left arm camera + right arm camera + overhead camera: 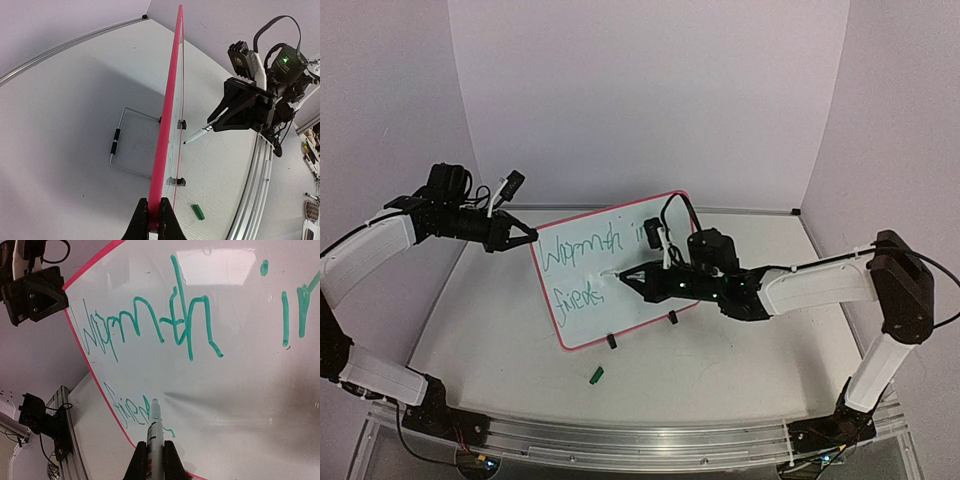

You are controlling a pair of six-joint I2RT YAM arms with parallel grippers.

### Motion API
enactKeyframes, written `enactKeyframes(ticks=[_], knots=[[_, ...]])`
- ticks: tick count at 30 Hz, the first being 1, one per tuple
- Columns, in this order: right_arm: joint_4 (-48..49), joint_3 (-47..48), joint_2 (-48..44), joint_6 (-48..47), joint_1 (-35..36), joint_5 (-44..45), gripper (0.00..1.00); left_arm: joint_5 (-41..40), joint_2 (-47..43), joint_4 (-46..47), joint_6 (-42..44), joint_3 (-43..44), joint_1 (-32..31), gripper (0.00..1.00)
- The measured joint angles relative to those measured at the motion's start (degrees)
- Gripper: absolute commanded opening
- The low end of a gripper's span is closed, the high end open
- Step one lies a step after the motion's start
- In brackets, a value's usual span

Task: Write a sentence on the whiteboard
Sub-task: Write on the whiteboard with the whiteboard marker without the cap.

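The whiteboard [592,328], white with a pink-red frame, stands tilted at mid-table. My left gripper [525,238] is shut on its upper left edge; in the left wrist view the jaws [154,220] pinch the pink frame [169,115] edge-on. Green writing, the sentence [150,322], runs in two lines: a top line like "Warmth in" and a shorter lower word [127,407]. My right gripper [153,462] is shut on a white marker [155,427], whose tip is just off the board near the end of the lower word. From above, the right gripper [638,277] sits in front of the board.
A green marker cap [597,375] lies on the table in front of the board. Two black clip feet [611,341] hold the board's lower edge, and a wire stand [125,145] lies behind it. An aluminium rail [620,440] runs along the near edge.
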Motion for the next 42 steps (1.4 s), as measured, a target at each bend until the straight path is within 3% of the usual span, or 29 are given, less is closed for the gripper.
enactKeyframes(ticks=[18,42], knots=[[-1.70,2.27,1.74,-0.36,-0.09,2.29,0.00,-0.22,0.00,0.04,-0.04,0.02,-0.04,0.00],[-1.99,-2.70,2.72,2.38,0.45,0.35,0.00,-0.20,0.00,0.04,-0.02,0.02,-0.07,0.00]])
